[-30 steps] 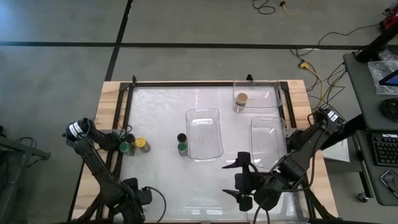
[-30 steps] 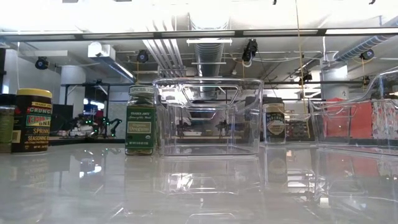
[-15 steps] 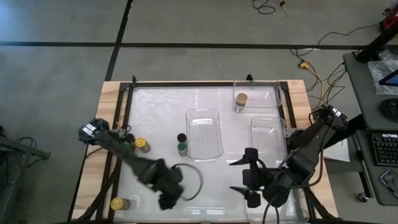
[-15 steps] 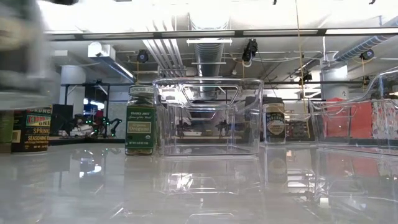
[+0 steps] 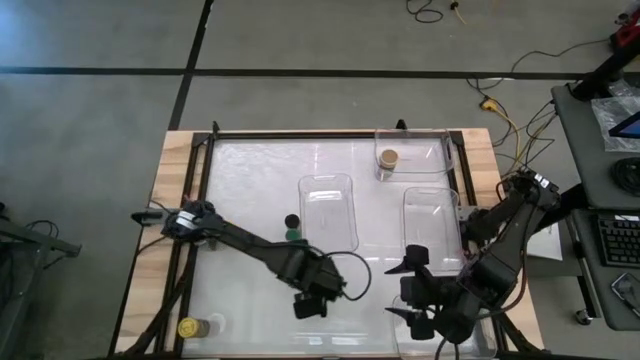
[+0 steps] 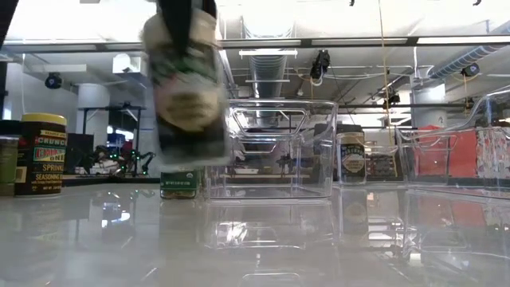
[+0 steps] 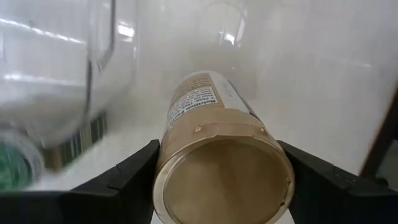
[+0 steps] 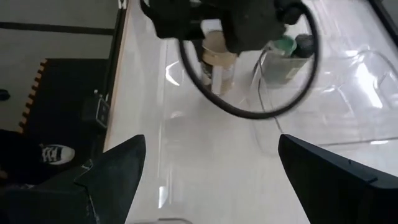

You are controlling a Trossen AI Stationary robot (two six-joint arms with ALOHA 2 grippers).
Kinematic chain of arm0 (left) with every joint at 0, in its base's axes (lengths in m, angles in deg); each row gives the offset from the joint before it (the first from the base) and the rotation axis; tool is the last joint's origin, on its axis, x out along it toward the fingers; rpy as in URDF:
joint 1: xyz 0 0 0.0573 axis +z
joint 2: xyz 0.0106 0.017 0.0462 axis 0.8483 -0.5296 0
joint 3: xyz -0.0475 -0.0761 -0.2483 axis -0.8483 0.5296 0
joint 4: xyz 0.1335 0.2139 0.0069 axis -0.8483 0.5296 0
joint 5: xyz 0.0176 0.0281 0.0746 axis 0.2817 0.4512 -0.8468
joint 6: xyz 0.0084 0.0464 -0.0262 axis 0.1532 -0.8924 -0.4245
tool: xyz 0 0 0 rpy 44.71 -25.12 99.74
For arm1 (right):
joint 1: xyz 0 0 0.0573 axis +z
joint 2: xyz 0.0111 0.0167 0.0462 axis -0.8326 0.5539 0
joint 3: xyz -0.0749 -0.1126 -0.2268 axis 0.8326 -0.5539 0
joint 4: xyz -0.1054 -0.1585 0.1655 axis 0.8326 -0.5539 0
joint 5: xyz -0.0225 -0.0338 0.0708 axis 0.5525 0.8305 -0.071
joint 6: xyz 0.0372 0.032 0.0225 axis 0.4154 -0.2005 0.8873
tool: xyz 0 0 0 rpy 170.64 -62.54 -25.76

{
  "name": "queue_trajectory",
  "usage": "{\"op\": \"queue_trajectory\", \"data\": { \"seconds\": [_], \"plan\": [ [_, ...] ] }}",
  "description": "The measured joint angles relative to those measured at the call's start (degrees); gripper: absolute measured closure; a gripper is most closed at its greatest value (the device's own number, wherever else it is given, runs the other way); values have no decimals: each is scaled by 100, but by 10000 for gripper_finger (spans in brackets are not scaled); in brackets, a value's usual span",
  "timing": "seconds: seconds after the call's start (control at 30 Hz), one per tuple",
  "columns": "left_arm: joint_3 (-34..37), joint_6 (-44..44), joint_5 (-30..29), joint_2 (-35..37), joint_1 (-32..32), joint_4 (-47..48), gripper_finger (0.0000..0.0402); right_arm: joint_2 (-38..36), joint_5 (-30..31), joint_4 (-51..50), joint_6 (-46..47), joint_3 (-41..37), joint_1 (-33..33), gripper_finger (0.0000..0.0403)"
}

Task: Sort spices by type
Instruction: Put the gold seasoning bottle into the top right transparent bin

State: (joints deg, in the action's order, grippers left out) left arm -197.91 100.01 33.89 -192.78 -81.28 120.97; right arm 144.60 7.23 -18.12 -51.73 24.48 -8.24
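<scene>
Tan-lidded spice jar now carried off L edge to mid-table, clamped in left gripper. L arm stretched diagonally; right gripper parked front-right, jaws wide.

one jar in the far tray, two jars left of the middle tray
</scene>
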Motion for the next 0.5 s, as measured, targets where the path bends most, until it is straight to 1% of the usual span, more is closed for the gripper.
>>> {"op": "queue_trajectory", "data": {
  "seconds": [0.27,0.5],
  "plan": [
    [-100,-127,-82,-342,272,-219,144,0,-89,-122,503,-46,203,44],
    [-100,-86,230,-373,281,-323,144,-2,-291,-102,619,-70,201,44]
  ]
}}
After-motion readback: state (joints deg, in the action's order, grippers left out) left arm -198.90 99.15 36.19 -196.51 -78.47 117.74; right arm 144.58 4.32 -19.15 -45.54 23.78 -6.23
